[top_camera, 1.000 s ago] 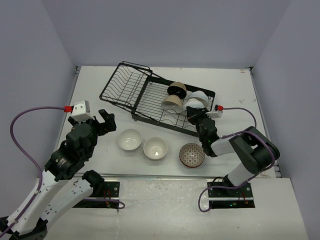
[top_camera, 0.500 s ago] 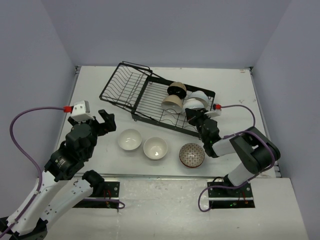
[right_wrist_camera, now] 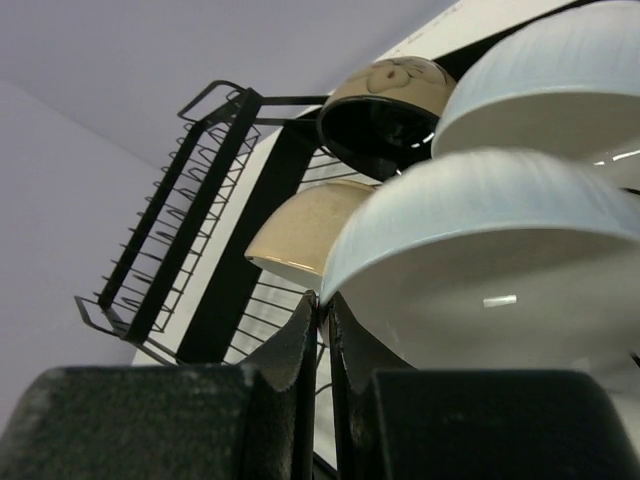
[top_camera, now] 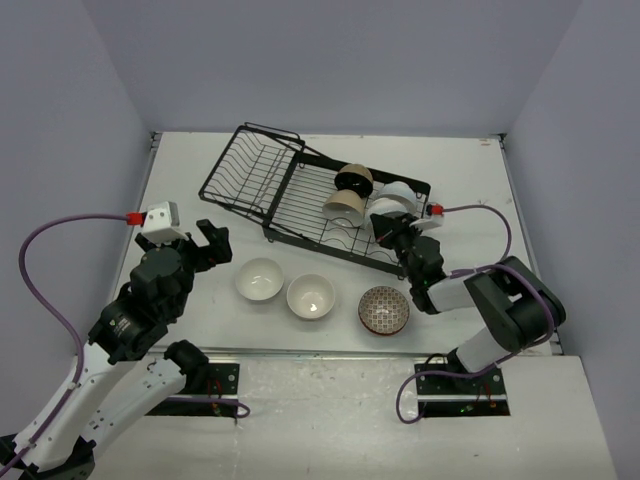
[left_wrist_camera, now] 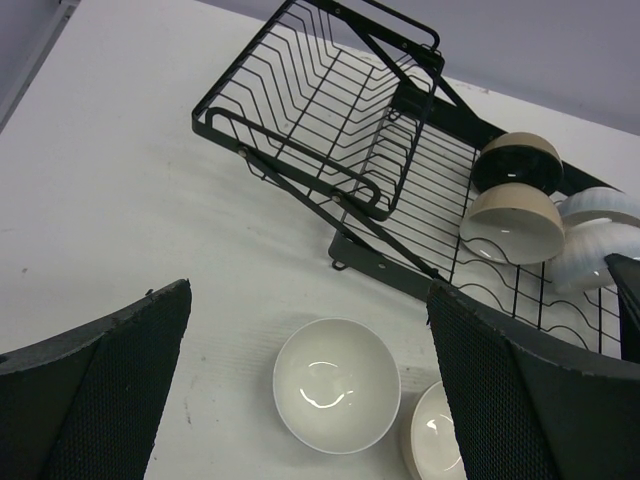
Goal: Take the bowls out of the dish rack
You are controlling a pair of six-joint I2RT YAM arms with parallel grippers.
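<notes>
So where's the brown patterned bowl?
Top view: the brown-patterned ceramic bowl sits on the table, right of a white bowl, in front of the black wire dish rack.

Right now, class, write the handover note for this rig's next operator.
Left end effector: open, empty, above the white table.
Right end effector: shut, tips at the rim of the nearest white ceramic bowl; grip unclear.
Done: two white round bowls, one brown patterned bowl on table.
Remaining in the black wire dish rack: that bowl, another white bowl, a beige bowl, a black-inside bowl.
</notes>
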